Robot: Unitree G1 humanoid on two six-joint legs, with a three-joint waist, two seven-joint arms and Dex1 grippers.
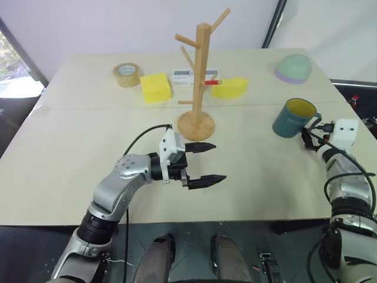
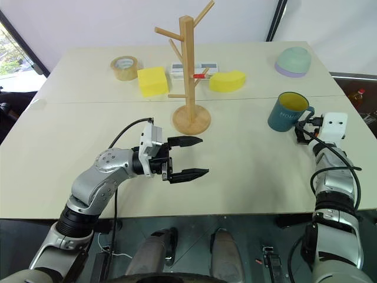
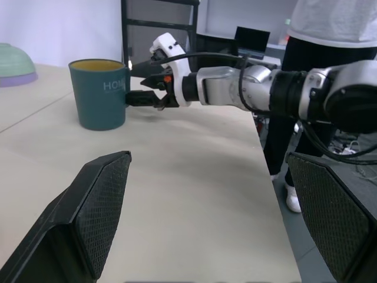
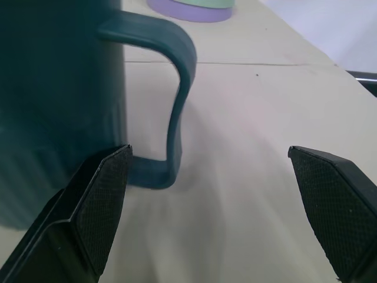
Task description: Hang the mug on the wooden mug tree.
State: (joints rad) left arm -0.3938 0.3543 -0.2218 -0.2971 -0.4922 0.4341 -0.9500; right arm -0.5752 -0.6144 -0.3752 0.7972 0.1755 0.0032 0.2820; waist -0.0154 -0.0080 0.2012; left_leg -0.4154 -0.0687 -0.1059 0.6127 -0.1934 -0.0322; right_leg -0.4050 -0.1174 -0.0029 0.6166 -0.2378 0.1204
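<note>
The teal mug (image 1: 293, 119), yellow inside, stands upright on the table at the right, its loop handle (image 4: 179, 88) turned toward my right arm. My right gripper (image 4: 206, 156) is open and level at the mug's side, with the handle standing between its two fingers and not clamped. The wooden mug tree (image 1: 200, 76) stands upright on its round base at the table's middle, its pegs bare. My left gripper (image 1: 219, 161) hovers open over the table in front of the tree's base, pointing right toward the mug and holding nothing.
Along the far side lie a tape roll (image 1: 127, 74), a yellow sponge block (image 1: 155, 87), a white box (image 1: 187, 76) and a curved yellow sponge (image 1: 230, 87). A mint and lilac bowl (image 1: 293, 68) sits behind the mug. A person (image 3: 330, 23) stands off the table's right edge.
</note>
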